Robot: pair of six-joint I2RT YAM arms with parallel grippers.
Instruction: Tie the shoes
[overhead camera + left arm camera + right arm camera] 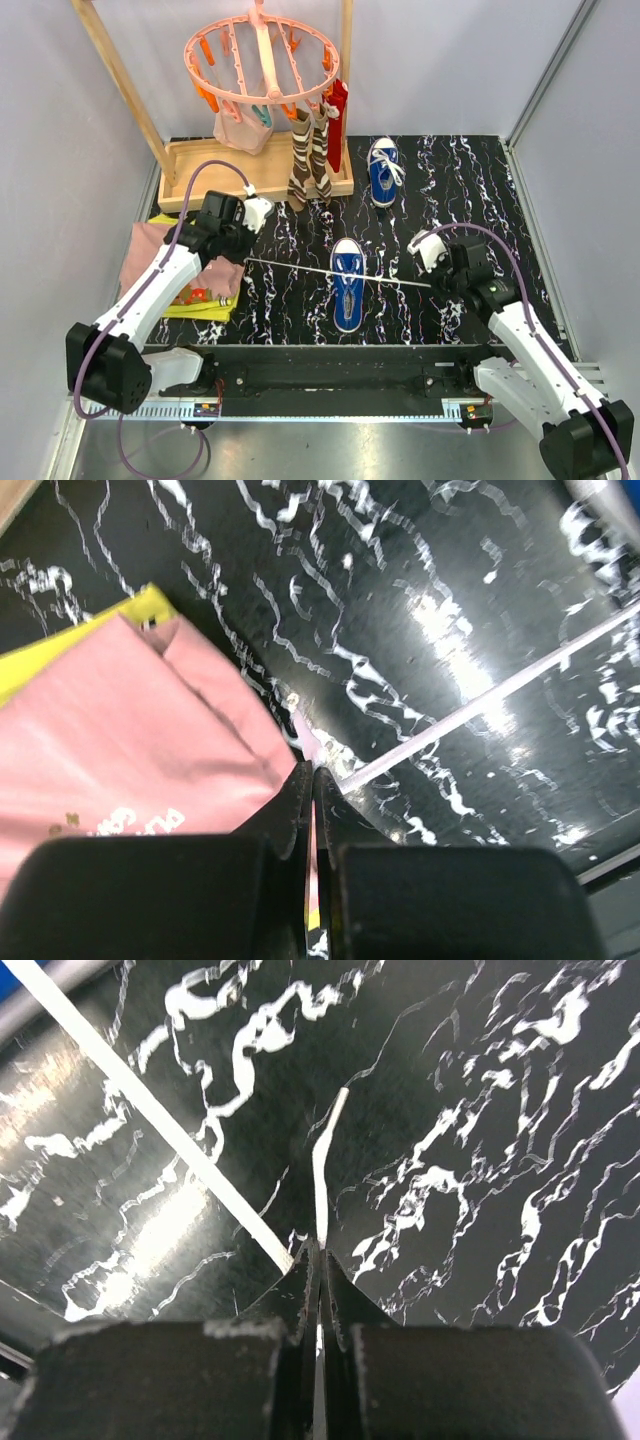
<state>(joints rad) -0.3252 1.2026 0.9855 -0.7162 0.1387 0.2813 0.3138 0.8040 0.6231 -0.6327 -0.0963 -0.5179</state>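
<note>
Two blue sneakers lie on the black marbled mat: one near the middle [347, 283], toe away from me, and one farther back [383, 170] with its laces loosely bunched. A white lace [300, 268] is stretched taut in a straight line through the near shoe, between both grippers. My left gripper [248, 259] is shut on its left end; in the left wrist view the lace [480, 702] runs off to the upper right from the shut gripper [314, 772]. My right gripper [432, 286] is shut on the right end; the lace [150, 1110] and its short tail [322, 1170] show beyond the gripper [322, 1247].
A wooden drying stand [210, 175] with a pink peg hanger [262, 55], hanging socks [310, 155] and cloths stands at the back left. Pink [160, 255] and yellow cloths lie under my left arm; the pink cloth [120, 740] is right beside the left fingers.
</note>
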